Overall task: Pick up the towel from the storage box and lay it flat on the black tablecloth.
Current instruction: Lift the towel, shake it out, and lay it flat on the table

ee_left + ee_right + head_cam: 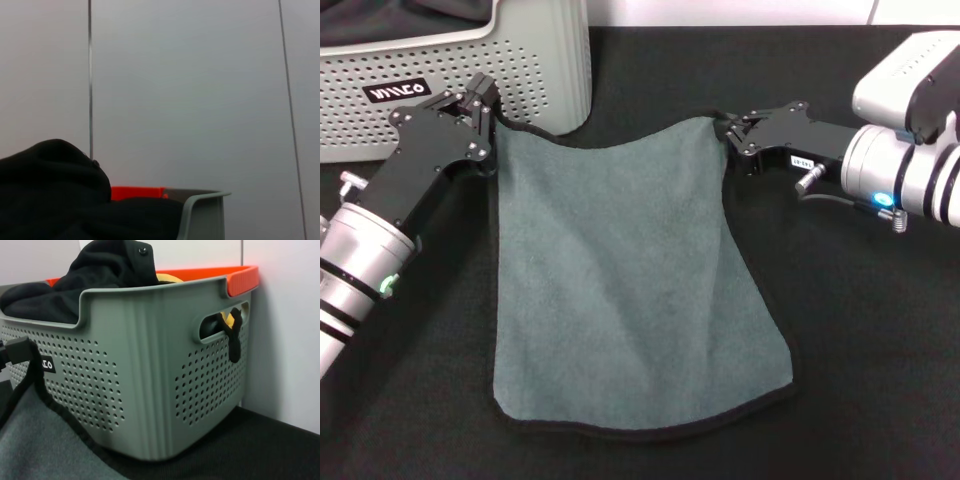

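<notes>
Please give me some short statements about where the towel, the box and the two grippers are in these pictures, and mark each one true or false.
1. The towel lies spread on the black tablecloth. True.
2. The towel is inside the storage box. False: it lies outside, in front of it.
3. The left gripper is at a far corner of the towel. True.
4. The right gripper hovers above the box. False: it is at the towel's other far corner.

Black tablecloth (860,350) (towel (620,290), storage box (535,70))

light: even, soft | shadows: faint | glare: none | focus: right wrist foreground blurred
</notes>
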